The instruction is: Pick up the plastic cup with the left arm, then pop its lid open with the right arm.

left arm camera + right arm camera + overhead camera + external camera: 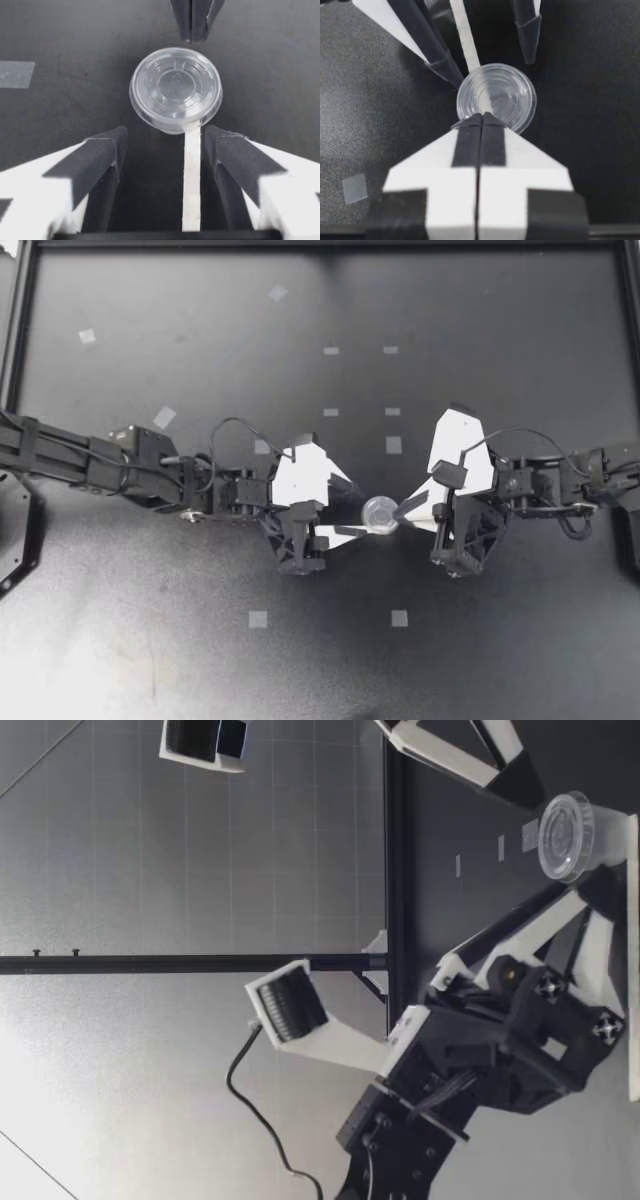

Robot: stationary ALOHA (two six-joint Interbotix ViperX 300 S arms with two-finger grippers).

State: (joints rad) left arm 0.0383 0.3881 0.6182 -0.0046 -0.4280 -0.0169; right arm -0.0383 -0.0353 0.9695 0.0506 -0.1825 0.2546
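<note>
The small clear plastic cup with a round lid stands upright near the middle of the dark counter, slightly toward 5 o'clock. I cannot tell whether anything is inside it. My left jaws, at the cup's 9 o'clock, are spread wide, and the cup sits just ahead of their tips, in line with the gap. My right jaws, at its 3 o'clock, are pressed together on nothing, with their tips at the cup's rim.

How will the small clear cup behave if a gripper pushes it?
The cup looks thin and seems empty, so it is probably light and easily crushed. Short and wide, it would likely slide rather than tip.
</note>
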